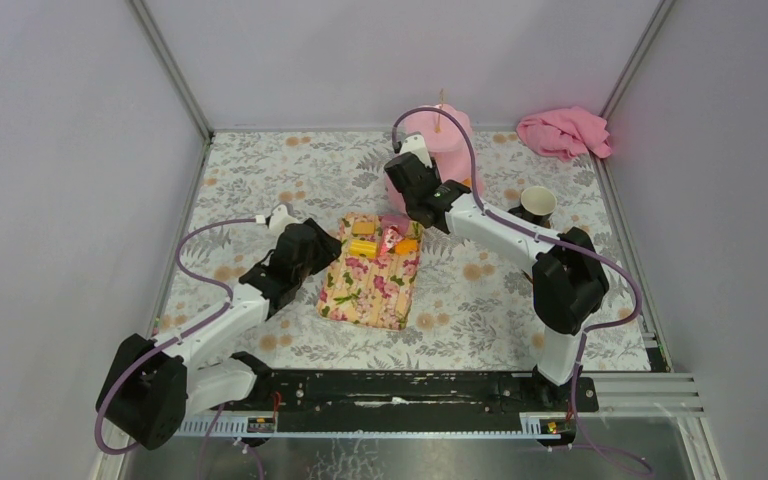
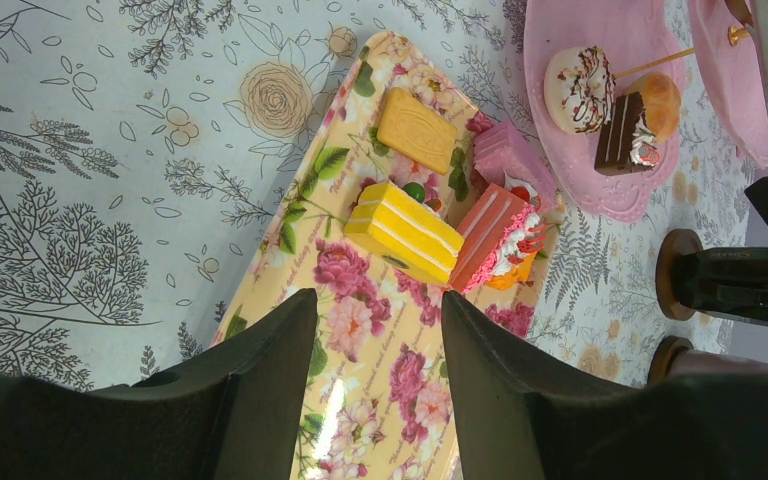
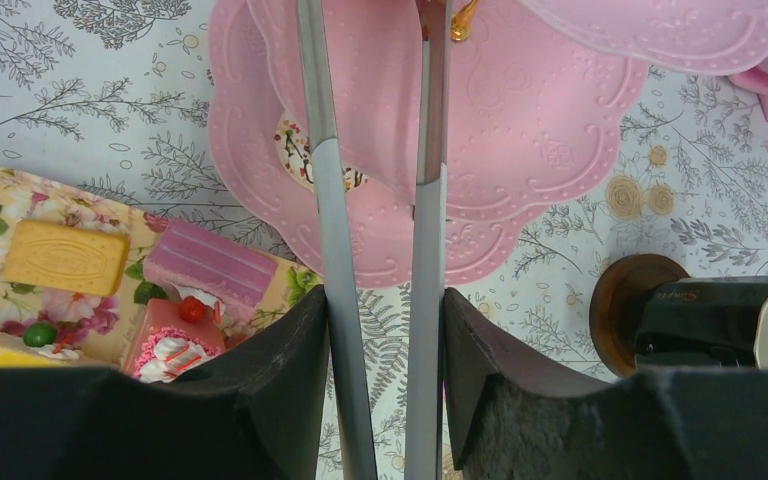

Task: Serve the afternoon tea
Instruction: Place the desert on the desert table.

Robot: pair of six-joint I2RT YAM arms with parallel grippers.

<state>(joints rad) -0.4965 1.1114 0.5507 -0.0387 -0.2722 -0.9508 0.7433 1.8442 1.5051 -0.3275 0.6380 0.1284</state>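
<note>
Your left pincer (image 2: 378, 300) hangs wide open and empty over the floral tray (image 2: 360, 400). The yellow cake (image 2: 405, 232) and red cake (image 2: 495, 235) wait on it. A chocolate cake (image 2: 622, 132) already sits on the pink stand (image 3: 550, 140), so you're mid-transfer, I judge. Your right pincer (image 3: 385, 310) clamps tongs (image 3: 325, 200) over that tier, tips unseen. Next, swing them to the tray. The desk (image 1: 260, 170) is floral-printed and the walls (image 1: 60, 150) are pale lilac.

cakes (image 1: 385, 240) bunched on floral tray (image 1: 365, 292) (far end), pink stand (image 1: 450, 140) behind
</note>
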